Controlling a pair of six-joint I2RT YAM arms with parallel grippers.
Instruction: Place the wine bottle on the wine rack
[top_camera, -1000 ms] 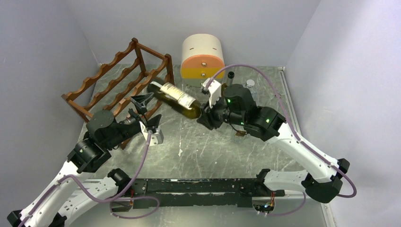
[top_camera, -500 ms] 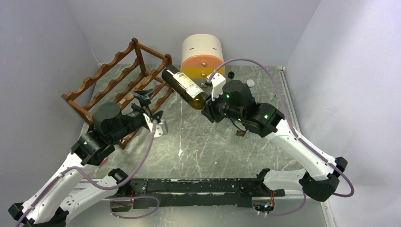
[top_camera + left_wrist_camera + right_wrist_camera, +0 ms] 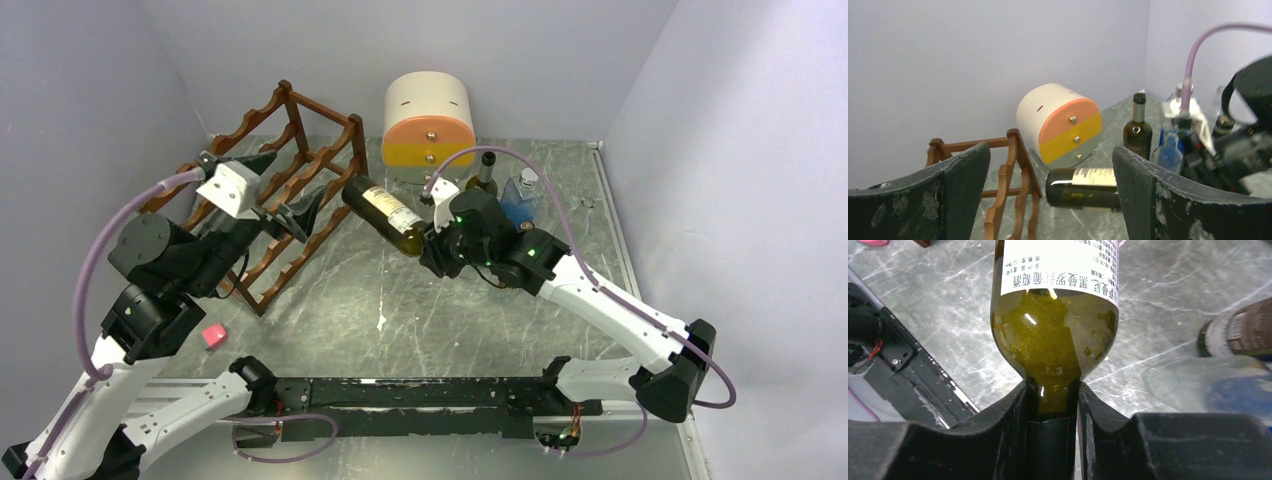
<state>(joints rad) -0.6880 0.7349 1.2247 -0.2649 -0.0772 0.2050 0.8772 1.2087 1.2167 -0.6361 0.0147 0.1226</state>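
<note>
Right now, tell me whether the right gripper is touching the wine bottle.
Touching. The right wrist view shows the right gripper pressing both sides of the neck of the wine bottle.

Two dark, scuffed fingers (image 3: pixel 955 185) of the left gripper (image 3: pixel 1050 152) are standing wide apart along the near edge. Between them a green wine bottle (image 3: pixel 1083 186) is lying level, its base pointing left toward the reddish wine rack (image 3: pixel 1013 190). Farther off, a cream-and-orange drawer box (image 3: pixel 1058 122) is sitting by the wall, with a dark upright bottle (image 3: pixel 1137 131) and a clear blue bottle (image 3: pixel 1168 152) standing to its right.
</note>
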